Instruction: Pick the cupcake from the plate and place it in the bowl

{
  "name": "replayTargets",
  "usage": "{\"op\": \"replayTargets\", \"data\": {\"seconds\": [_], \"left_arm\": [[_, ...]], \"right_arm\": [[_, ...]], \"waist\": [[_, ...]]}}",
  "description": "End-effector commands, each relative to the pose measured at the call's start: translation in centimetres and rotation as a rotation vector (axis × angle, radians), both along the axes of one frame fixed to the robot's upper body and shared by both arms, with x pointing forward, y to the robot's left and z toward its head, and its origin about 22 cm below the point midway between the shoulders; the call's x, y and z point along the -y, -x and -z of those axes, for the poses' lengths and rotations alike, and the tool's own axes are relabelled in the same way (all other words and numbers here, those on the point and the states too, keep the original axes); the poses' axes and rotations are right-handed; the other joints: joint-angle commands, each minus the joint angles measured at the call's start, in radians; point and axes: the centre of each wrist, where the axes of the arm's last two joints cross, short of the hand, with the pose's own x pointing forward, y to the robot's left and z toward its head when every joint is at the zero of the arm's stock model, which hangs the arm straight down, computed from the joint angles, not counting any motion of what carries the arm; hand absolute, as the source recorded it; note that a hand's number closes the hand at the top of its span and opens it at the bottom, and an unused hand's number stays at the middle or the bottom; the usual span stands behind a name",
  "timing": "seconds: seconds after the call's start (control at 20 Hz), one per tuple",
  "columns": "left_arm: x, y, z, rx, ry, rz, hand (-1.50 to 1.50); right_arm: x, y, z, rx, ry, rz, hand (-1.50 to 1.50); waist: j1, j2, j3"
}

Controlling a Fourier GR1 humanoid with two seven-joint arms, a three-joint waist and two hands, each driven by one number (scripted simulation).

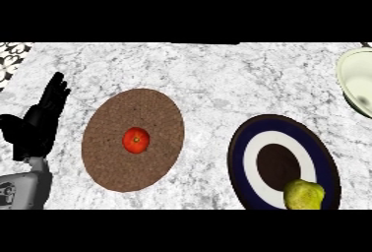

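Left hand point(36, 129) open, fingers straight, holding nothing.
Yellow-green lumpy item point(303, 195) on blue-rimmed plate point(237, 147), well right of hand; pale bowl point(356, 81) farther right; brown mat point(109, 152) with red item point(136, 140) nearest hand.

You have bright, even light over the whole marble counter point(218, 78), and you cannot read a direction from it. The brown plate point(123, 167) and the blue-and-white plate point(240, 147) throw hardly any shadow, and their surfaces look matte. The left hand point(36, 128), at the left edge, is dark enough to read almost as a silhouette. The pale green bowl point(356, 78) shades softly inside. Both plates appear stretched taller than wide.
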Motion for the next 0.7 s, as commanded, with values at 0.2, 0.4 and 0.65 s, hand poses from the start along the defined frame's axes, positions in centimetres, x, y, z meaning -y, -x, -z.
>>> {"op": "replayTargets", "data": {"seconds": [0.2,0.4,0.65], "left_arm": [[-0.5,0.6,-0.4,0.001,0.001,0.005,0.00],[0.4,-0.4,-0.9,0.010,0.011,0.010,0.00],[-1.1,0.8,0.4,-0.012,0.004,-0.018,0.00]], "right_arm": [[4.7,3.1,2.9,-0.161,-0.206,0.038,-1.50],[5.1,3.7,4.4,-0.079,-0.270,-0.065,-1.50],[6.0,4.2,3.0,0.353,-0.458,-0.040,-1.50]], "waist": [[0.008,0.000,0.002],[0.005,0.003,0.004],[-0.012,-0.005,0.006]]}}
